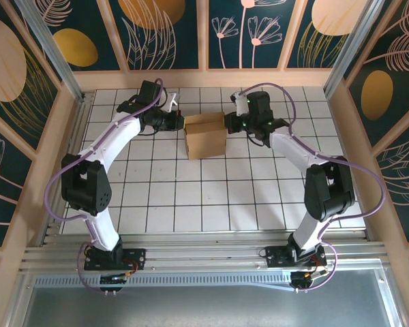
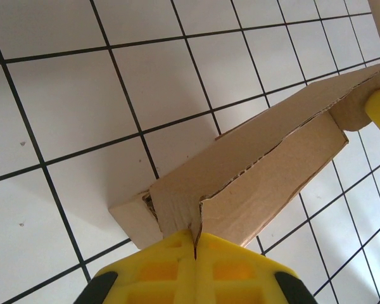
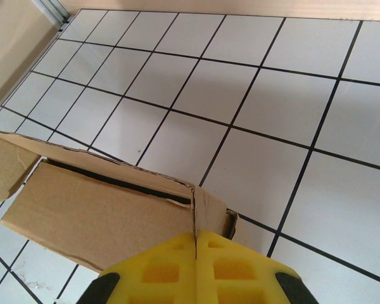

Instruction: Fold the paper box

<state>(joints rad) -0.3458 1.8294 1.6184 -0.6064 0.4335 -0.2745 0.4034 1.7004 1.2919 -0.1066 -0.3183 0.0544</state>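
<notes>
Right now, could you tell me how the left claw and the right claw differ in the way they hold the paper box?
The left claw pinches the paper box at its left end, while the right claw pinches its right end, so they face each other across it. Beside the left claw a small flap juts out; beside the right claw a dark gap runs under the top panel. Both are closed on cardboard.

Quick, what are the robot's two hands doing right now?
Left gripper: closed, pinching the paper box.
Right gripper: closed, pinching the paper box too.
</notes>
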